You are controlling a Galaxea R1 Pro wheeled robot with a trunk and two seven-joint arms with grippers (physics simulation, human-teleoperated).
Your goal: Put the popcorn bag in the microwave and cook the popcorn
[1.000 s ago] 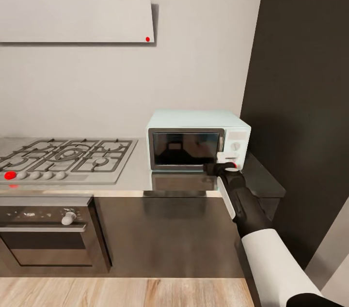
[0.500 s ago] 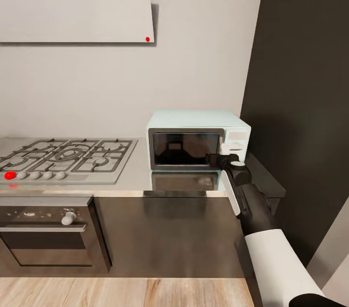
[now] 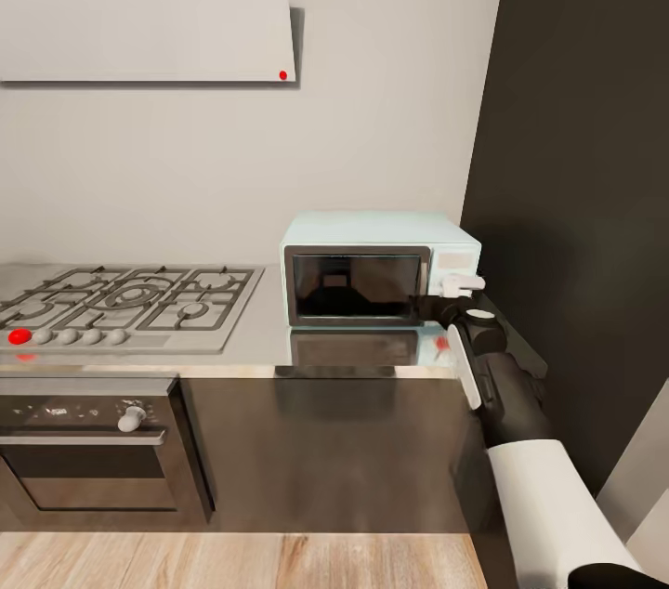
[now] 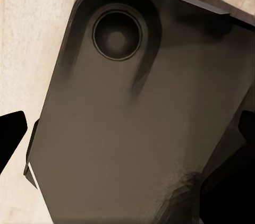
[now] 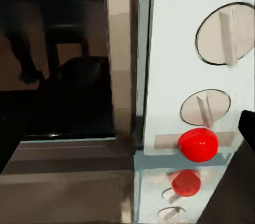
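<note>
The pale mint-blue microwave (image 3: pixel 372 241) stands on the shiny grey countertop (image 3: pixel 260 333) with its dark glass door shut. My right gripper (image 3: pixel 462 283) is held against the white control panel (image 5: pixel 180 75), fingers open. One dark fingertip (image 5: pixel 247 128) lies just beside the red dot (image 5: pixel 197 144), below two knobs. A dim rounded shape (image 5: pixel 79 78) sits behind the door glass; I cannot tell what it is. The popcorn bag and popcorn are out of view. My left gripper (image 4: pixel 127 128) hangs open above the robot's dark base.
A grey gas hob (image 3: pixel 130 299) with dark grey grates lies left of the microwave, above a dark built-in oven (image 3: pixel 93 454). A white hood (image 3: pixel 149 18) hangs overhead. A tall dark cabinet (image 3: pixel 576 180) walls the right side. Wooden floor (image 3: pixel 232 561) runs in front.
My right gripper has risen and shifted right, from the microwave's lower front corner up to the level of the control panel's knobs. The camera and microwave have not moved.
</note>
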